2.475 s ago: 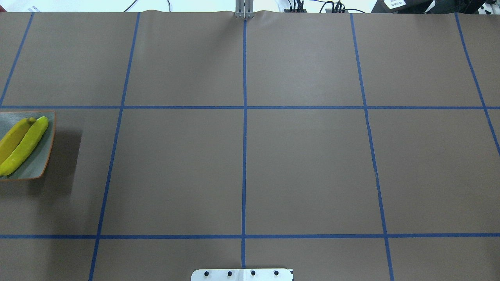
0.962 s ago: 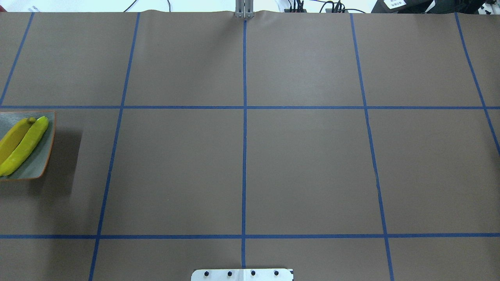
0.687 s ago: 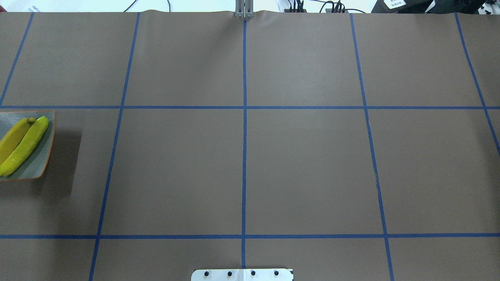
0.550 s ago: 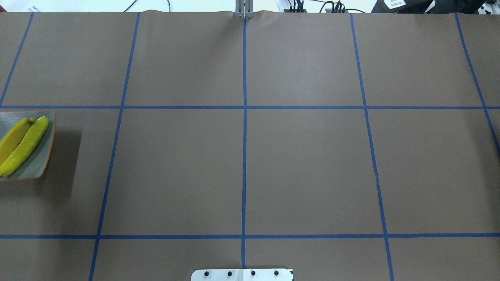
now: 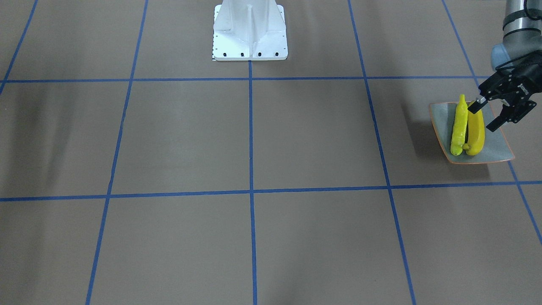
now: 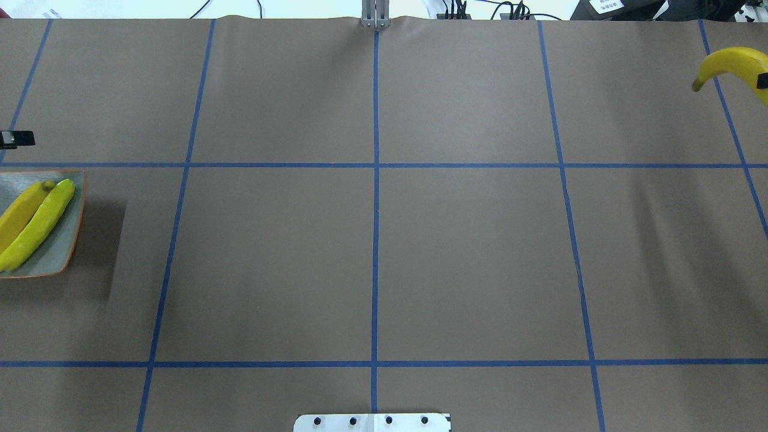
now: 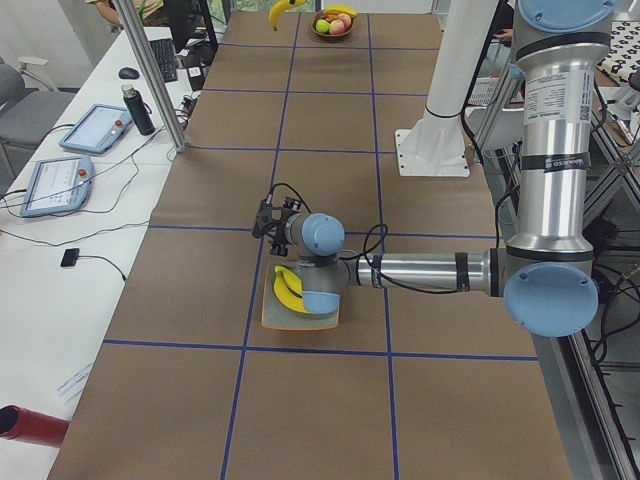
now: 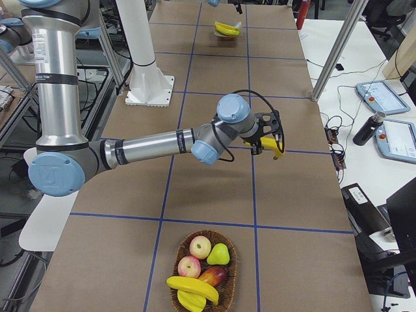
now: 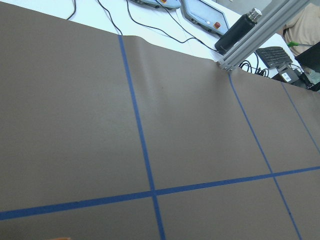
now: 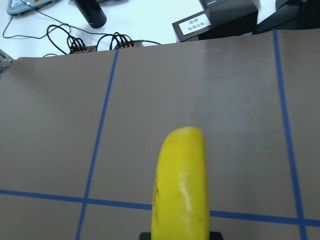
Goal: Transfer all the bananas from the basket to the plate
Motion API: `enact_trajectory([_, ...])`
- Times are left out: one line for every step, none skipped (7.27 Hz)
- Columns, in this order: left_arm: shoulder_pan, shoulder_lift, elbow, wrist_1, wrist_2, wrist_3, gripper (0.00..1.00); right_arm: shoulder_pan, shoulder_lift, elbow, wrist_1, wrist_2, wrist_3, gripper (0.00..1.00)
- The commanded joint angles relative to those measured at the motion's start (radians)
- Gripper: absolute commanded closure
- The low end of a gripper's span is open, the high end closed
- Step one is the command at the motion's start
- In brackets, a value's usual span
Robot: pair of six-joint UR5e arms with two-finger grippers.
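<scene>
Over the plate (image 5: 497,146) at the table's (image 5: 254,140) left end, left gripper (image 5: 484,117) is held spread above two bananas (image 5: 458,127); third banana (image 10: 182,185) is pinched in right gripper (image 8: 266,144)

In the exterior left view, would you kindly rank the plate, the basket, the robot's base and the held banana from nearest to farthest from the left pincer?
From the left pincer:
1. Plate, right by it at the near end.
2. Base, mid-table on the robot's side.
3. Basket and held banana, both at the far end; too close to call.
</scene>
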Motion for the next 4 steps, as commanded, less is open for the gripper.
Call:
enact_trajectory([0.057,-0.162,-0.002,0.005,0.000,-0.205,0.00,-0.209,0.141,0.045,0.000,-0.174,0.283,1.00])
enact_trajectory([0.077,-0.244,-0.002,0.010,0.001,-0.336,0.00,-0.280,0.203,0.056,0.000,-0.231,0.386,1.00])
enact_trajectory([0.089,-0.301,0.000,0.013,0.003,-0.455,0.00,-0.337,0.240,0.074,0.000,-0.266,0.456,1.00])
enact_trajectory([0.132,-0.350,0.000,0.013,0.027,-0.555,0.00,-0.403,0.284,0.082,0.000,-0.308,0.503,1.00])
